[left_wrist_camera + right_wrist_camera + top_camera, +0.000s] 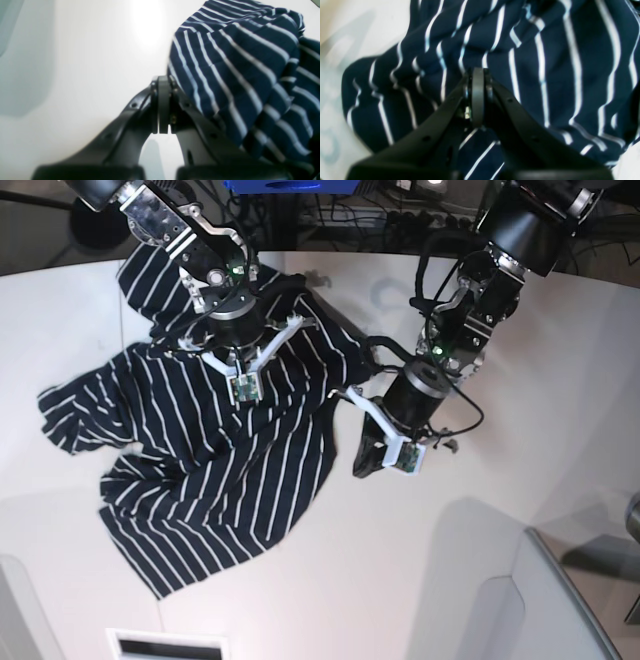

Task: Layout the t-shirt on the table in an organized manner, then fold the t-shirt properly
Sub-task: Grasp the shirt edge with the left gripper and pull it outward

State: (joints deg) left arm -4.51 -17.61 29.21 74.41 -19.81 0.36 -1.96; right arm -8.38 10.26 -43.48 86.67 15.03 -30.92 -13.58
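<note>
The navy white-striped t-shirt (220,480) lies crumpled on the left half of the white table (420,580). My right gripper (243,380) stands over the shirt's upper middle. In the right wrist view it (477,72) is shut, with the fabric (545,62) bunched around its tip. My left gripper (364,460) is at the shirt's right edge. In the left wrist view it (163,78) is shut, and the shirt (237,62) lies on the table beyond it and to its right.
A grey bin edge (560,580) stands at the front right. A white slotted panel (165,645) is at the front edge. Cables and dark equipment (400,210) lie beyond the table's curved far edge.
</note>
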